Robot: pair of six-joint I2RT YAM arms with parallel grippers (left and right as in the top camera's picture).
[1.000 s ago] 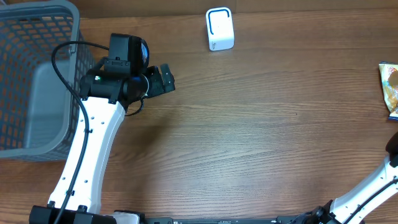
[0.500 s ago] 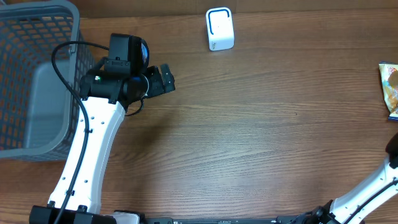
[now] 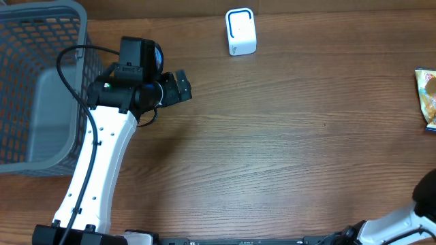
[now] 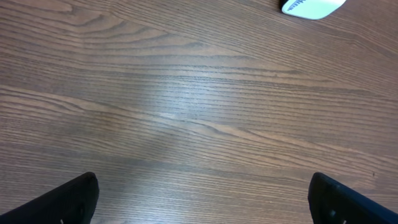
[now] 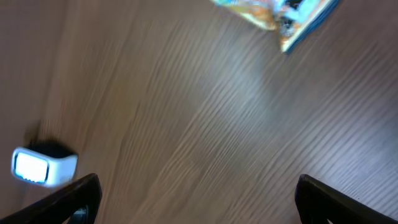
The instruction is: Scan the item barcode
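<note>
Right fingers (image 5: pixel 81 196) spread, empty | left fingers (image 4: pixel 68 199) likewise | packet (image 5: pixel 273 12), probably snacks, well beyond right pair

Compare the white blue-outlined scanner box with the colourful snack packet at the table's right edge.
Colour: the white, blue-outlined scanner box is plain; the yellow-orange, blue-edged snack packet is busily printed.
Shape: the scanner box is a rounded block; the snack packet is flat.
Framing overhead: the scanner box shows whole; the snack packet is cut off.
Both sit on the wooden table.
</note>
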